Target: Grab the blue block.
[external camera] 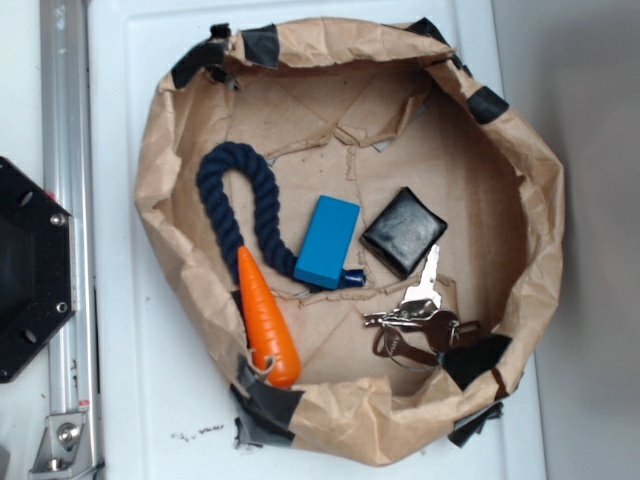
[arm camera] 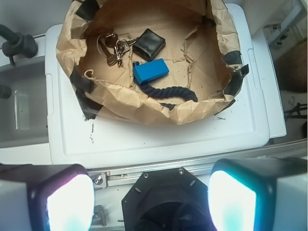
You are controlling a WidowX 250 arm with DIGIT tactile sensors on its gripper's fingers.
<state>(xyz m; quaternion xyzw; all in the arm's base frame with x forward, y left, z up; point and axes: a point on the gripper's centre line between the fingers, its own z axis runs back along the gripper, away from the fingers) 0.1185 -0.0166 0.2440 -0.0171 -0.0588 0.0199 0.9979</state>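
Lying flat on the floor of a crumpled brown paper basin (external camera: 540, 210), the blue block (external camera: 328, 243) sits near the middle, its broad top face up and unobstructed. A dark navy twisted rope (external camera: 243, 195) curves along one long side of the block and appears to touch its corner; an orange toy carrot (external camera: 268, 320) lies just beside the rope's end, near the block's lower corner. A black square pad (external camera: 404, 232) rests close to the opposite side, apart from the block, and a bunch of keys (external camera: 418, 318) lies beyond it toward the basin wall. The basin's raised, tape-patched rim keeps all items gathered on the white tray-like surface (arm camera: 159, 139).

In the wrist view the gripper (arm camera: 151, 199) hangs well back from the basin, over the metal rail, its two fingers (arm camera: 60, 199) spread wide with nothing between them. The approach has, by this evidence, not yet begun. A descent onto the block's short faces seems advisable, since the rope crowds one long side.
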